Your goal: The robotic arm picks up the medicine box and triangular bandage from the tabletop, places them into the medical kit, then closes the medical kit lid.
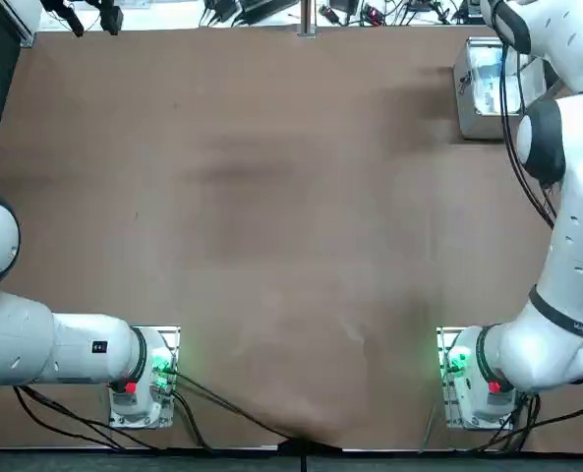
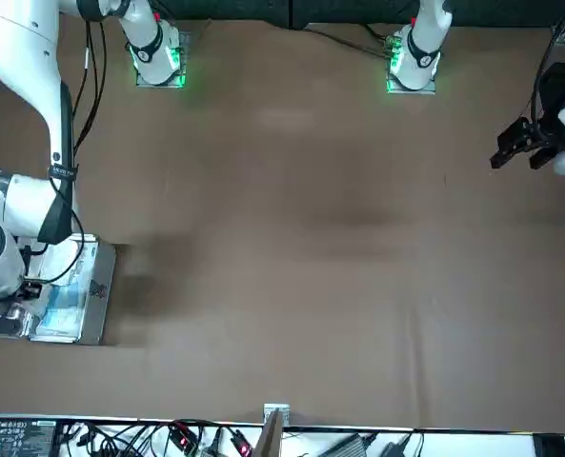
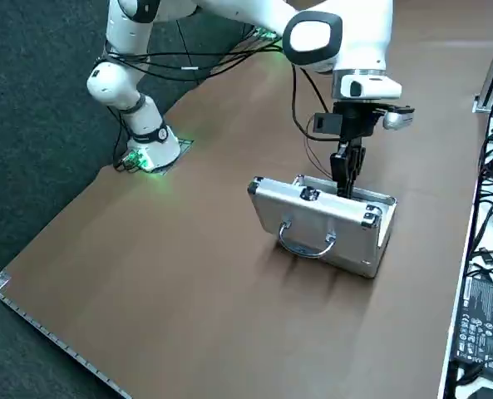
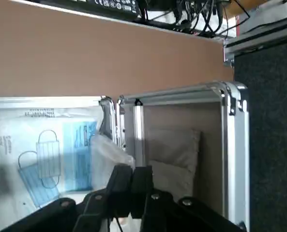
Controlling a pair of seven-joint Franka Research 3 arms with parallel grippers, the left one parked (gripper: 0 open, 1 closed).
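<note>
Top view: The kit (image 1: pixel 475 99) lies at the far right of the table, partly hidden by the arm (image 1: pixel 578 236). The right gripper's tips are hidden.

Front view: The kit is seen to be open beneath the arm, with a blue-and-white mask packet (image 2: pixel 65 309) inside. The fingertips cannot be made out.

Right side view: The right gripper (image 3: pixel 344 193) points down into the open kit. The carrying handle (image 3: pixel 307 251) is shown here alone, on the wall facing the camera; the interior is largely concealed.

Right wrist view: The fingers are seen together, with no object made out between them. Beside them lies a translucent white packet (image 4: pixel 110 157), judged possibly to be the bandage; this is not confirmed. A grey pad (image 4: pixel 174 150) is disclosed in the other half, hidden elsewhere. The medicine box is not identified in any view.

The step in hand is judged to be placing within the kit. The packet should be left wholly inside the rim, and the fingers should be raised straight up, clear of film and frame, before the lid is approached. Snagged film could be dragged out or trapped at closing.
</note>
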